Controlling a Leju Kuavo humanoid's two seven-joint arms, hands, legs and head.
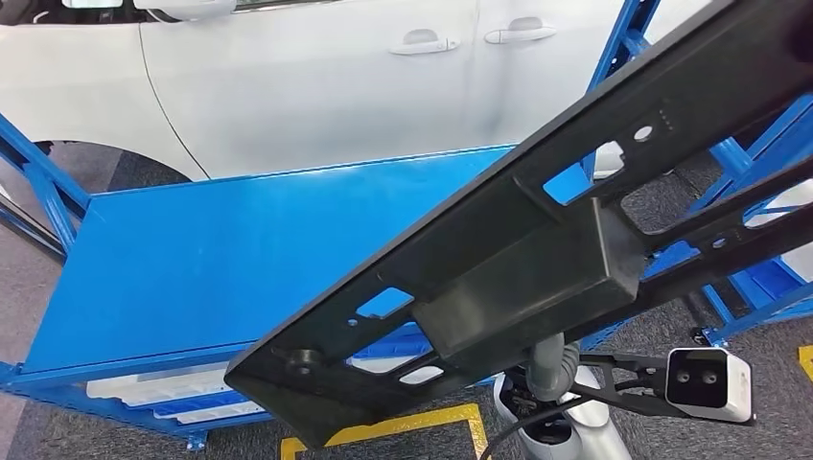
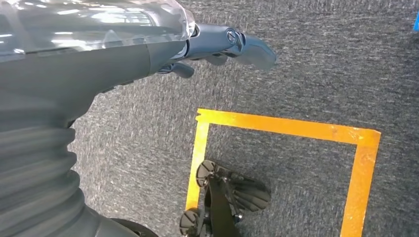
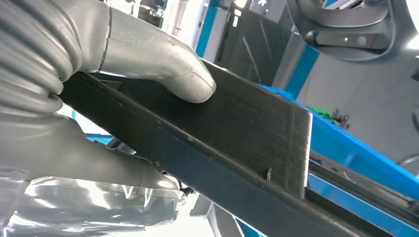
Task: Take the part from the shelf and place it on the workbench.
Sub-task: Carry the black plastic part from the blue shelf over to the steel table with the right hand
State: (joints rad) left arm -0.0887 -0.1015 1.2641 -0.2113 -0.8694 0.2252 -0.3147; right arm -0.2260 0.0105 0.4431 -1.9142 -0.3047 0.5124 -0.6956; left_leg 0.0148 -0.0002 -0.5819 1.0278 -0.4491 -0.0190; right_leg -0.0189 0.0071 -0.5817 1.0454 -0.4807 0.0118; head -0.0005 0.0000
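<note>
Your right hand (image 3: 123, 98) grips the long black plastic part (image 1: 537, 240), thumb (image 3: 168, 69) pressed on its flat face, other fingers wrapped beneath. No writing is legible on the part. It is held aloft, slanting from low near you to high on the right, above the blue tabletop (image 1: 192, 259). Your left hand (image 2: 217, 47) hangs over grey carpet (image 2: 321, 64) with yellow tape (image 2: 286, 127), fingers extended, holding nothing. Beyond the tabletop stands a white car (image 1: 316, 77).

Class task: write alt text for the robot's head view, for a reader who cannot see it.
A long black part with cut-out holes slants across the picture, above a blue workbench. A white car stands beyond the bench.
</note>
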